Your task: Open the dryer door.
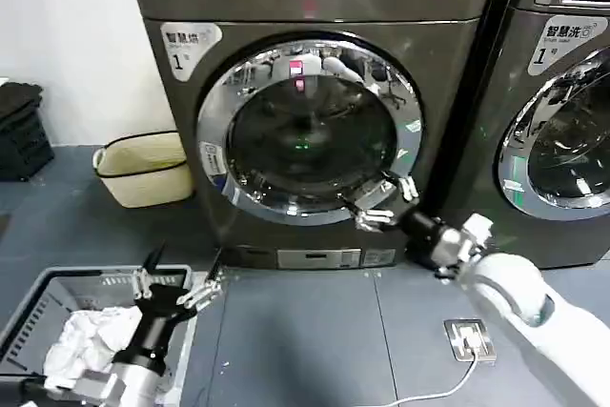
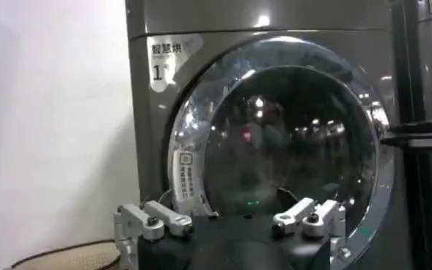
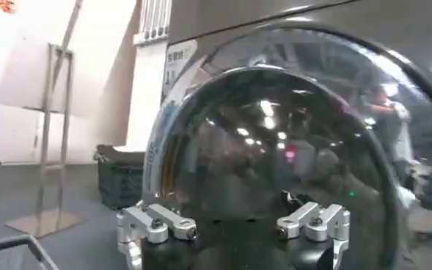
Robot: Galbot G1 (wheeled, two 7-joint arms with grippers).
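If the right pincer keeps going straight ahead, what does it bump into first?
Probably the dryer door. The right pincer, open, sits at the door's lower right chrome ring and points at the dark glass, which looks very near, though depth is hard to judge.

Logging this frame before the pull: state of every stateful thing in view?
dryer door: shut, flush with the machine front
right pincer: open, at the door ring's lower right edge
left pincer: open, idle above the laundry basket
laundry basket: holds white cloth
second machine's door: shut
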